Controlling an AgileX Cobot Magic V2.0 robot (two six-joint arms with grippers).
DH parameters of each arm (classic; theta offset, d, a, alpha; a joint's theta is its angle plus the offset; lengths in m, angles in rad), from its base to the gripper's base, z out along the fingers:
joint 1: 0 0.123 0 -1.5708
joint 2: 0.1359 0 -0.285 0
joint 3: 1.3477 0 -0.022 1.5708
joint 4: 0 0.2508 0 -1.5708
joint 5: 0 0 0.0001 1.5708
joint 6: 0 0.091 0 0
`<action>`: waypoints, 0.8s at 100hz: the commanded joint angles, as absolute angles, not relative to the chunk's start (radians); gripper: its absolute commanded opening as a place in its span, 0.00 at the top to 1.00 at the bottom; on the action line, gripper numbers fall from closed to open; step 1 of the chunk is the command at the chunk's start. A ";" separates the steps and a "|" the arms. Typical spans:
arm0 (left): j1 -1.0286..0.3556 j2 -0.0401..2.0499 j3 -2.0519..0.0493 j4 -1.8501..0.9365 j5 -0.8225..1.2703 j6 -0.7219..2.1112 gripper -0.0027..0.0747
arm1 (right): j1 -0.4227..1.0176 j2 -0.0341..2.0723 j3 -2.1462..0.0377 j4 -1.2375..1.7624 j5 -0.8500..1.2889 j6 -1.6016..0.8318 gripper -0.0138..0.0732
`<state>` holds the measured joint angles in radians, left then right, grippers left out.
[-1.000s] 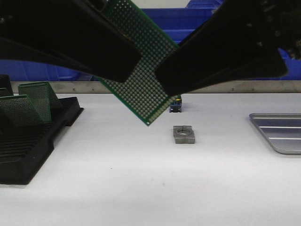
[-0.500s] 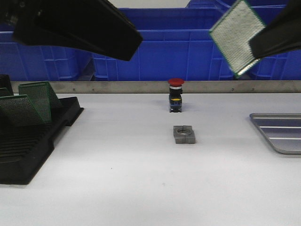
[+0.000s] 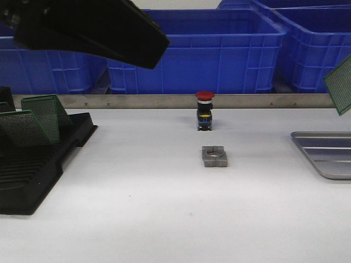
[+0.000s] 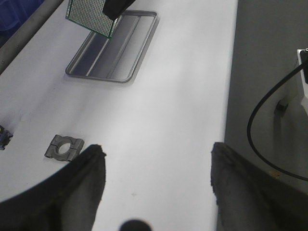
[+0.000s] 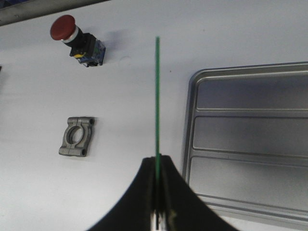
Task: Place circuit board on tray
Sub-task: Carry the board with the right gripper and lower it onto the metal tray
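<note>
The green perforated circuit board (image 5: 157,96) is seen edge-on in the right wrist view, held upright in the air just beside the tray's near-centre rim. My right gripper (image 5: 158,161) is shut on its lower edge. In the front view only a corner of the board (image 3: 341,90) shows at the right edge, above the silver-grey tray (image 3: 329,153). The tray (image 5: 250,144) is empty. My left gripper (image 4: 156,151) is open and empty, high over the table's left half. The left wrist view shows the board (image 4: 89,17) over the tray's (image 4: 113,48) far end.
A red push button (image 3: 204,112) and a grey metal clamp block (image 3: 214,156) stand mid-table. A black slotted rack (image 3: 33,170) with more green boards (image 3: 38,118) is at the left. Blue bins (image 3: 219,55) line the back behind a metal rail.
The left gripper has let go of the board and stays at the upper left. The right gripper has carried the board from the centre to the right, above the tray.
</note>
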<state>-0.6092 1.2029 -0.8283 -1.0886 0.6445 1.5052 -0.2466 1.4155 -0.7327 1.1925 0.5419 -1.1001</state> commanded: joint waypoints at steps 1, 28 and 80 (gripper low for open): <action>-0.616 1.177 -0.853 -1.147 0.647 1.493 0.40 | -0.254 1.457 -0.796 1.225 0.566 -1.100 0.91; -0.616 1.177 -0.853 -1.147 0.650 1.493 0.40 | -0.254 1.635 -0.866 1.225 0.551 -1.104 0.91; -0.616 1.177 -0.853 -1.147 0.651 1.493 0.40 | -0.254 1.741 -0.936 1.225 0.527 -1.104 0.25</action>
<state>-0.6092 1.2029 -0.8283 -1.0933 0.6493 1.5052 -0.2466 1.7803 -0.9082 1.1925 0.5307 -1.1001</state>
